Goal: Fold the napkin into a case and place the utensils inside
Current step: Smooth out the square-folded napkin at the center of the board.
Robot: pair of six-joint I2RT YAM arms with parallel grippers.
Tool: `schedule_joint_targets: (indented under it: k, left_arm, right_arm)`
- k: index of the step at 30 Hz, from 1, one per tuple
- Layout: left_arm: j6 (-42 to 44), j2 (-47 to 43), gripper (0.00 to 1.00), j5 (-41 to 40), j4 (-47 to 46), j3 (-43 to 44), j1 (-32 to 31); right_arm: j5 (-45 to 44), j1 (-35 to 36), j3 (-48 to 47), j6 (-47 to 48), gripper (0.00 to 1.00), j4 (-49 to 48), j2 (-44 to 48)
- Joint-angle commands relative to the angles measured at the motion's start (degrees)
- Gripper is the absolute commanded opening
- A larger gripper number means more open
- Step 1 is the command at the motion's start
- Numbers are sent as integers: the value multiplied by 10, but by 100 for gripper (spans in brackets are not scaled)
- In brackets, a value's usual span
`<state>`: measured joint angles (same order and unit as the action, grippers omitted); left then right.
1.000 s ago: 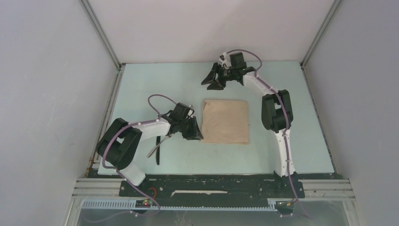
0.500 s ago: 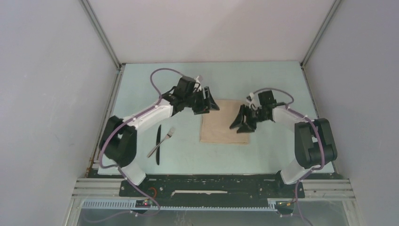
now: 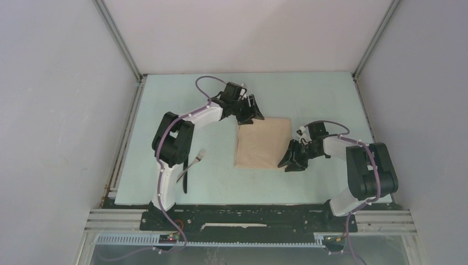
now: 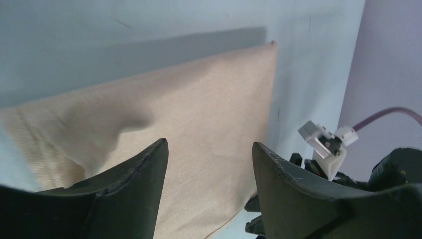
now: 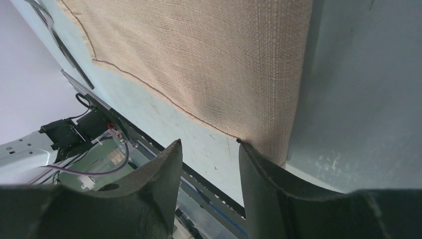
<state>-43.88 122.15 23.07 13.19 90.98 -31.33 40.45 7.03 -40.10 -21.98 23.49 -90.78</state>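
Note:
The napkin [image 3: 262, 142] lies flat as a beige square in the middle of the table. My left gripper [image 3: 251, 117] hovers at its far left corner, open, with the napkin [image 4: 199, 99] showing between the spread fingers and nothing held. My right gripper [image 3: 288, 162] is at the near right corner, also open. In the right wrist view one fingertip [image 5: 242, 147] sits right at the corner of the napkin [image 5: 199, 55], and bare table fills the gap. The black knife [image 3: 185, 178] and the silver fork [image 3: 191, 165] lie crossed, left of the napkin. No folded case shows.
The pale blue table [image 3: 331, 99] is enclosed by grey walls on three sides. A black rail [image 3: 248, 218] carrying the arm bases runs along the near edge. The left arm's purple cable [image 3: 205, 81] loops above its wrist.
The left gripper let go at the napkin's near left corner, opened and swung to the far left corner. The right gripper came from the far side to the near right corner.

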Motion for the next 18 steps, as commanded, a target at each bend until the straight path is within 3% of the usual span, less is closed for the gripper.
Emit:
schedule_joint_targets:
  k: [1, 9, 18]
  left_arm:
    - [36, 8, 68, -9, 27, 56, 25]
    - [54, 32, 68, 10, 43, 57, 39]
    - [159, -32, 71, -155, 114, 26, 39]
  right_arm:
    - [-47, 1, 10, -6, 54, -6, 23]
    - [-2, -4, -14, -36, 56, -37, 66]
    - [1, -9, -37, -22, 56, -16, 62]
